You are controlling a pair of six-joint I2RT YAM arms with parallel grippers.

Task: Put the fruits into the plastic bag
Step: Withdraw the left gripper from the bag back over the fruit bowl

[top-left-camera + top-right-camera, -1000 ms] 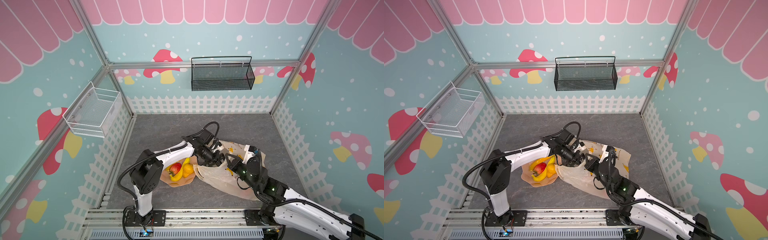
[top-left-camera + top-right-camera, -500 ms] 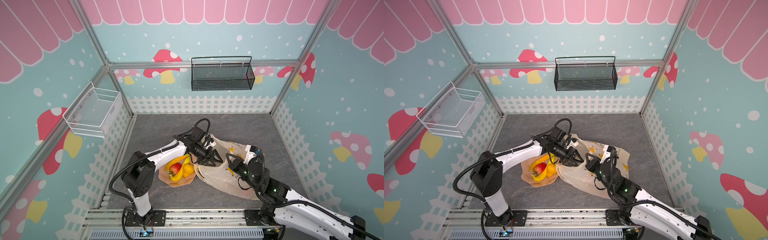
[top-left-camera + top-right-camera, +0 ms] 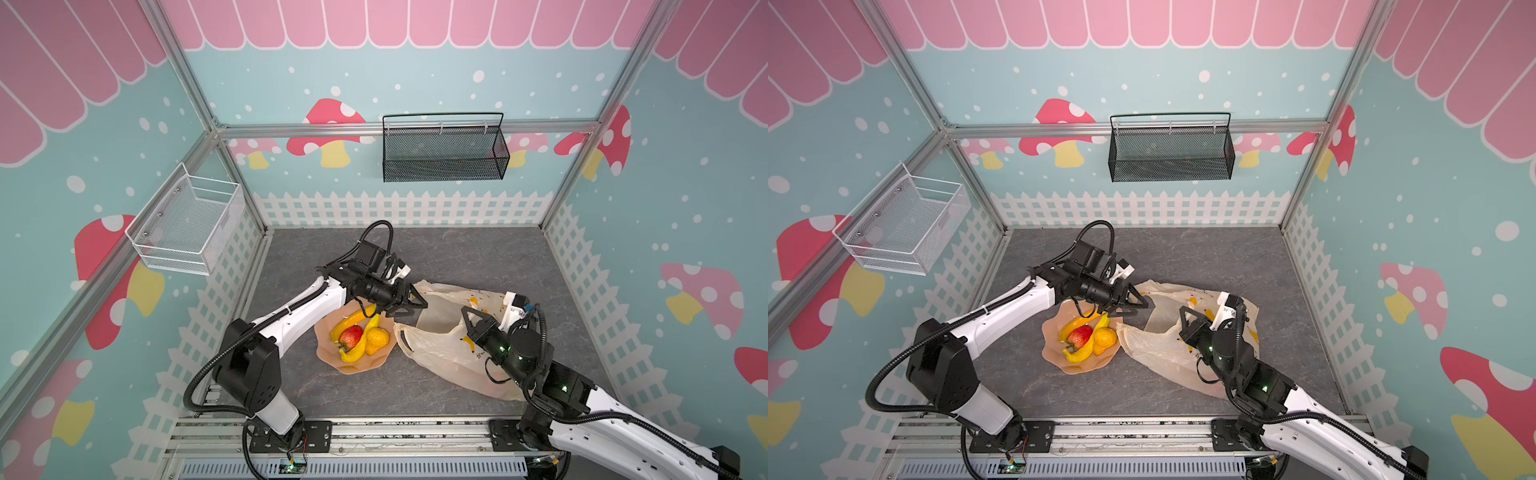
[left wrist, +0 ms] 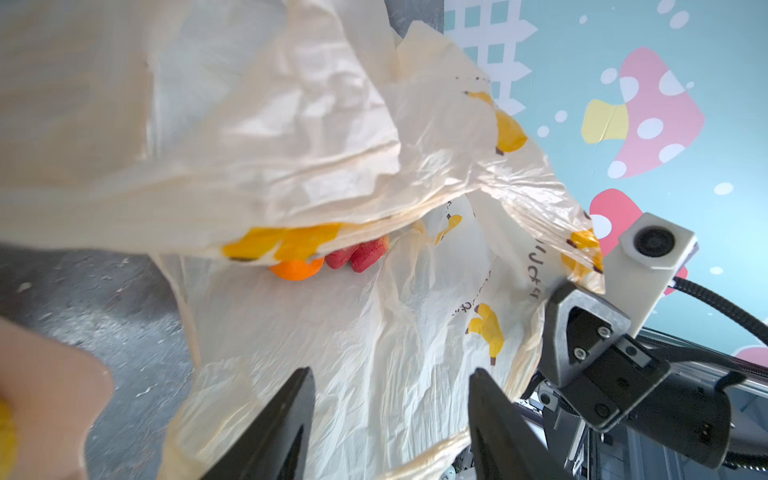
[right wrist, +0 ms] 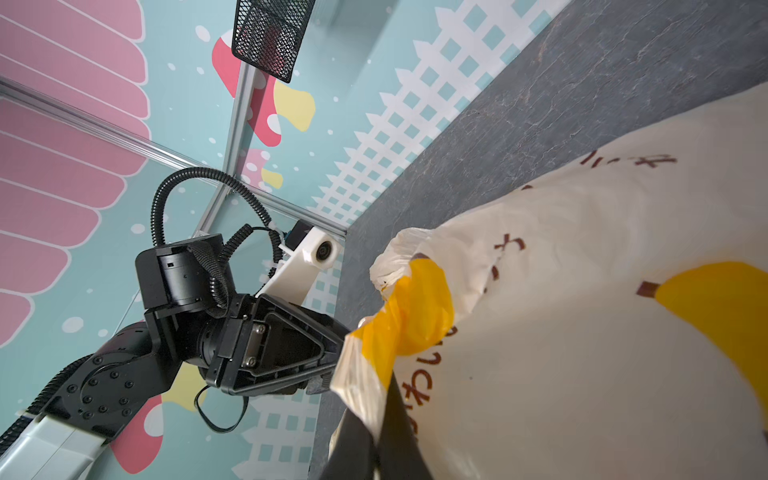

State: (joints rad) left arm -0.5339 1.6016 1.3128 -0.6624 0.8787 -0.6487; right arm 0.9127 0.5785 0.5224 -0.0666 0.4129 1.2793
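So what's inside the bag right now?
Through the mouth of the bag, in the left wrist view, an orange and red strawberries lie inside. The upper layer of plastic covers whatever lies deeper.

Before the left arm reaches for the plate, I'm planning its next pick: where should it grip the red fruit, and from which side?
Grip the red fruit across its middle, coming straight down from above. This fruit lies wedged between the curved banana and another banana on the plate, the pear-like fruit just beyond, so sideways approaches look blocked and only its top shows free.
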